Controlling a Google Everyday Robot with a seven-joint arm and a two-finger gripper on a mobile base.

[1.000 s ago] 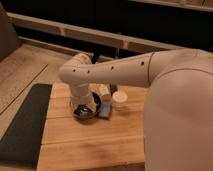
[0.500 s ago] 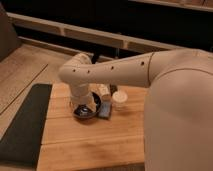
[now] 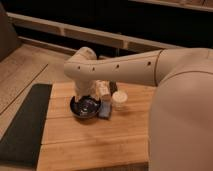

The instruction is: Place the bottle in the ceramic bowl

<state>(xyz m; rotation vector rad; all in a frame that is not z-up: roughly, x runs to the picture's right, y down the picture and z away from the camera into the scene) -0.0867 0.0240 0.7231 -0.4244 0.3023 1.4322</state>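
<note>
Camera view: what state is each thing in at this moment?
bowl: upright on the board, empty.
bottle: upright, outside the bowl, by its right rim.
jar: upright, lid on.
blue item: flat between bowl and jar.
tool: high over the bowl, left of the bottle; grip unclear.

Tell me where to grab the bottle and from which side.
Grip the bottle across its slim upper body, coming down from above: it looks upright, crowded by the ceramic bowl and white jar. The open gripper hangs high over the bowl, left of the bottle.
</note>
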